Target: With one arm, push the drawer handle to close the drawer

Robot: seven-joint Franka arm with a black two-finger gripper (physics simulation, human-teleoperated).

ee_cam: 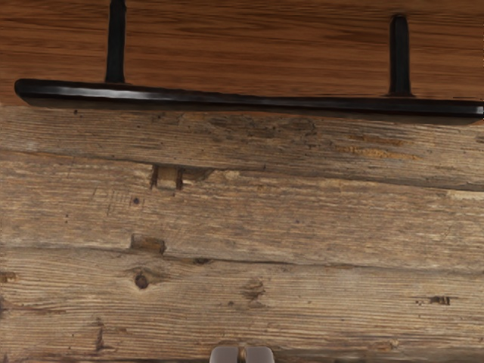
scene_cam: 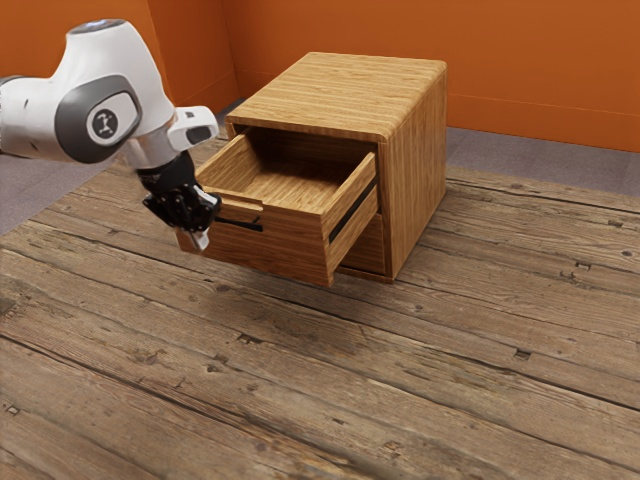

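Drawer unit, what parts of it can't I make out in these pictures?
- Lower drawer front: exterior view, mostly hidden by the open drawer.
- One end of the black handle: exterior view, behind the shut jaws.
- The open drawer's floor nearest its front: exterior view, hidden by that front.
- The open drawer's upper front: wrist view, cut off by the top edge.

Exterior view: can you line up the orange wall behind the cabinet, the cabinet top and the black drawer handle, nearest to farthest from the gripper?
1. Black drawer handle: by the gripper, on the drawer's front.
2. Cabinet top: above the open drawer.
3. Orange wall: behind the cabinet.
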